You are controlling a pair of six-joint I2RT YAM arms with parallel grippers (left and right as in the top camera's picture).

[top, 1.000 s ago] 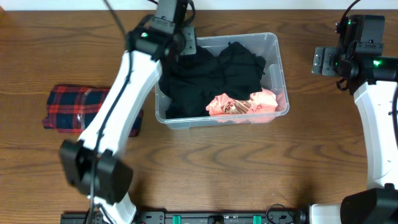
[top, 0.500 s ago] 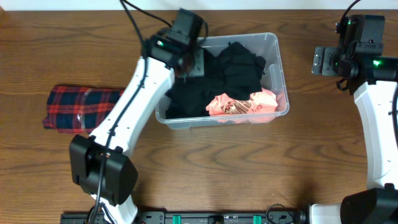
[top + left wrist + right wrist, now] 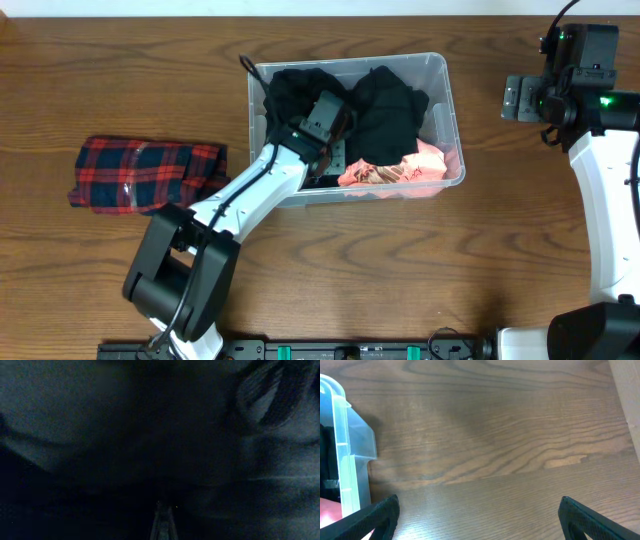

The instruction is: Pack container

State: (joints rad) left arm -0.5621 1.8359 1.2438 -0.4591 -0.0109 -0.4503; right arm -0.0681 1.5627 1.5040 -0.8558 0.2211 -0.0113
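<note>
One L gripper (image 3: 333,160) inside container (image 3: 447,110)

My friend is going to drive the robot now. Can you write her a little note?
Left gripper: shut, down in the container, against the black clothes.
Right gripper: open, empty, over bare table right of the container.
Done: black clothes and a pink garment are in the container.
Left: the folded red plaid cloth lies on the table, left of the container; probably packed next.

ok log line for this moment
left hand: shut, down in container among black clothes | right hand: open, over table beside container | plaid cloth: on table, left of container
</note>
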